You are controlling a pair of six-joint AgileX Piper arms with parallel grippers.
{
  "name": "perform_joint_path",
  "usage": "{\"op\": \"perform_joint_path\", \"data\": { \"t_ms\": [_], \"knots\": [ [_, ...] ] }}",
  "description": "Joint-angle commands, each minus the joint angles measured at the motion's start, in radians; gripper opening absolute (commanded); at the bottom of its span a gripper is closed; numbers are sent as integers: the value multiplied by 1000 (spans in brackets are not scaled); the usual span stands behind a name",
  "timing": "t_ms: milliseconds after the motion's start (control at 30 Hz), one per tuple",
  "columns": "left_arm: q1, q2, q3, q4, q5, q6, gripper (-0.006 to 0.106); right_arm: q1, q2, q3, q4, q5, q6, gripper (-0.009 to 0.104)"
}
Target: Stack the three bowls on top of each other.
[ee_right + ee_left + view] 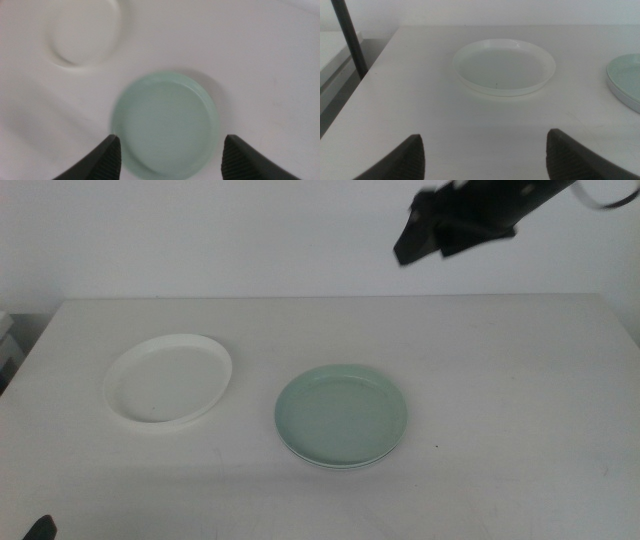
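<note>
With the mint bowl (341,415) already resting on another near the table (500,380) centre, the right gripper (167,155) hovers high above, jaws wide, while the white bowl (168,380) lies apart before the wide-open left gripper (485,157)

I can't read any words, numbers or signs here. My white bowl (168,379) and my mint green bowl (341,415) are plain. The desk (500,380) has no letters on it either.

white bowl (168,379) — smooth, matt | mint bowl (341,415) — smooth, satin | table (500,380) — matt
</note>
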Motion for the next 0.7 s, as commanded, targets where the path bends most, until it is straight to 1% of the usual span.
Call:
{"op": "perform_joint_path", "data": {
  "t_ms": [0,133,267,367,467,567,667],
  "knots": [
    [1,-13,-5,-5,-79,-12,81,-7,-136,33,33,-44,-44,52],
    [1,-13,-5,-5,-79,-12,81,-8,-326,254,24,-170,-67,52],
    [1,-13,-5,-5,-79,-12,81,-8,-528,471,4,-315,-72,52],
    [1,-13,-5,-5,-79,-12,81,-8,-663,597,-21,-388,-68,52],
    [1,-13,-5,-5,-79,-12,81,-8,-787,703,-43,-423,-55,52],
    [1,-13,-5,-5,-79,-12,81,-8,-882,787,-71,-425,-33,52],
    [1,-13,-5,-5,-79,-12,81,-8,-926,822,-74,-425,-34,52]
  ]
}}
